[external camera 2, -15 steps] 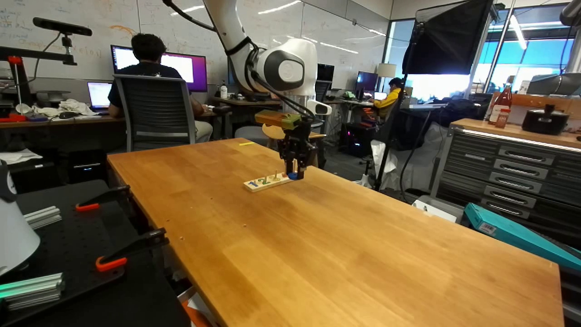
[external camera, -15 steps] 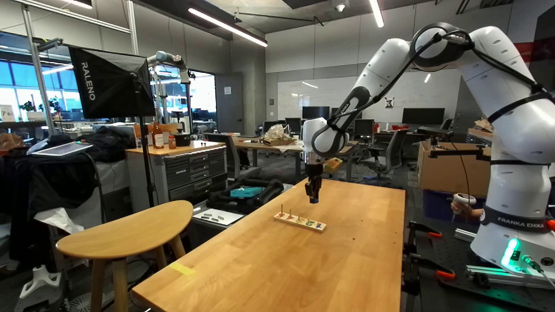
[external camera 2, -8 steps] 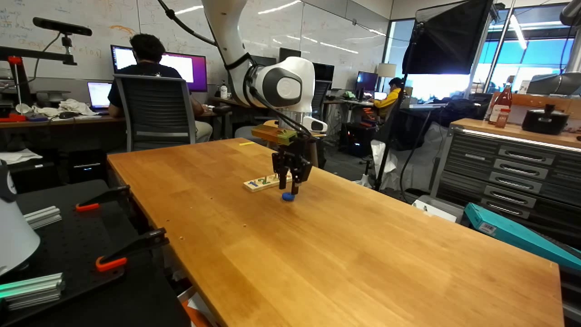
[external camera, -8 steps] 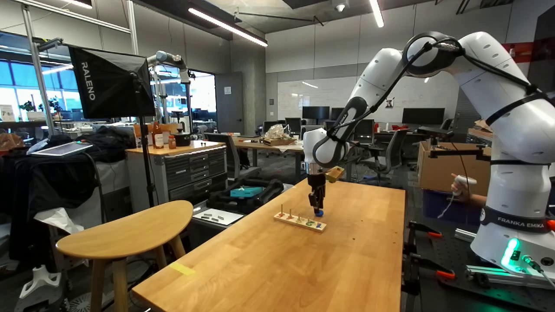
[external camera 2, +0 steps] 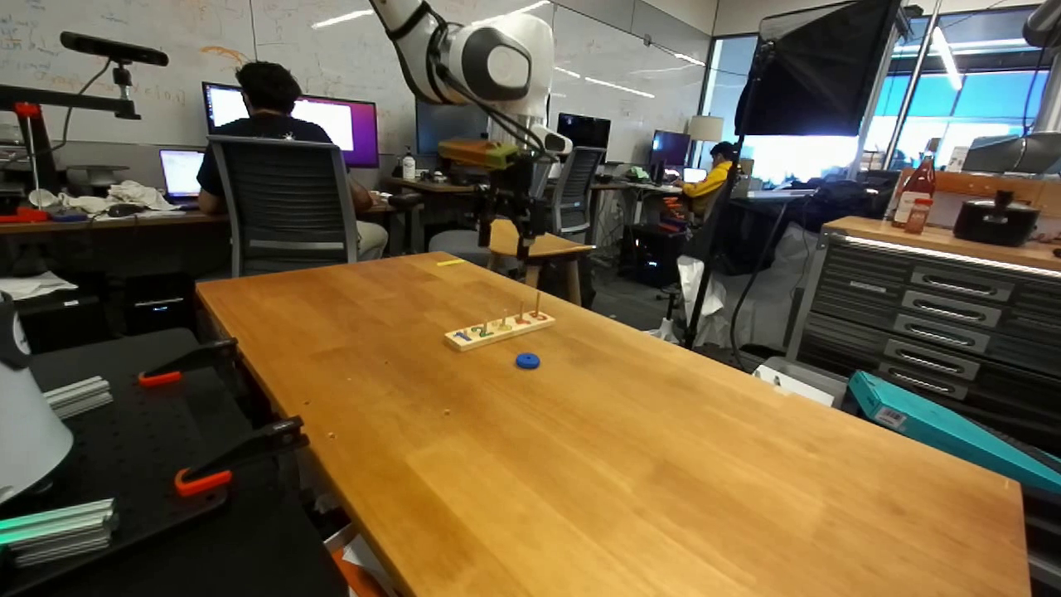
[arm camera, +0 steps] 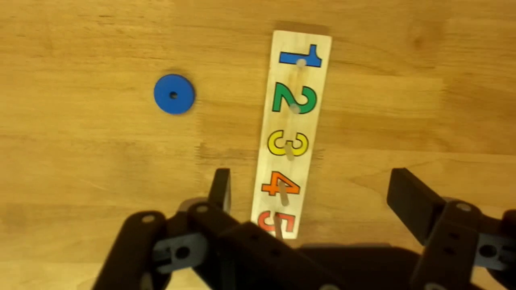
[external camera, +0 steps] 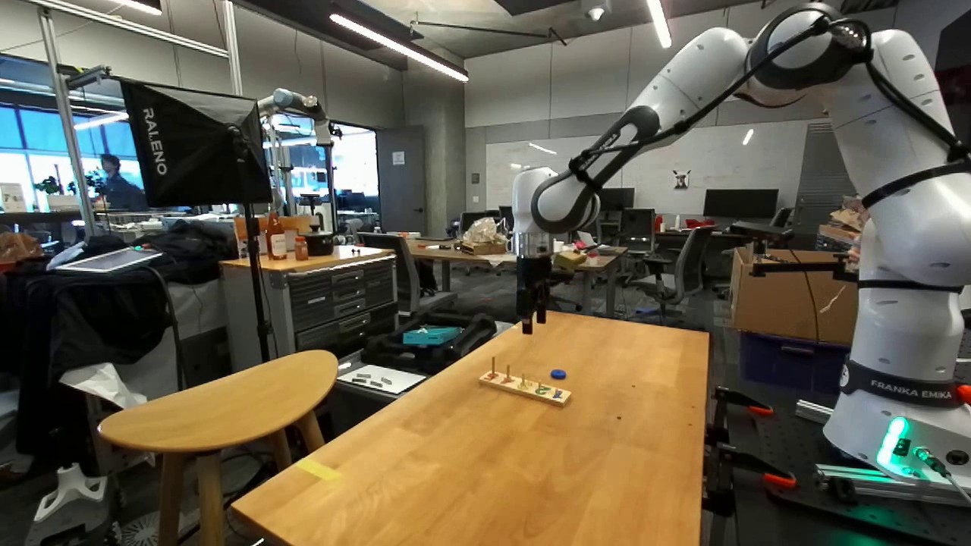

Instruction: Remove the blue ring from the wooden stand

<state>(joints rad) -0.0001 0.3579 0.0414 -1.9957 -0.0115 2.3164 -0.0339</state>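
Note:
The blue ring (arm camera: 182,101) lies flat on the table, apart from the wooden stand (arm camera: 284,122), as both exterior views also show: the ring (external camera: 558,374) is a short gap from the stand's long side. Painted numbers 1 to 5 mark the stand, an upright peg at each, and no ring sits on any peg. My gripper (arm camera: 312,181) is open, its two fingers wide apart with nothing between them. In an exterior view the gripper (external camera: 534,324) hangs well above the table. From the wrist, a finger linkage covers one corner of the stand at the 5 end.
A long wooden table (external camera: 592,470) carries the stand and ring. Beside it stand a wooden stool (external camera: 227,402) and a softbox lamp (external camera: 197,144). Black and orange clamps (external camera 2: 203,482) grip the table edge on the robot's side. A drawer cabinet (external camera 2: 937,311) is beyond the table.
A second ago the ring hung at my fingertips; half a second ago it was down at the table beside the fingers. Since then the gripper has opened wide and risen, leaving the ring there.

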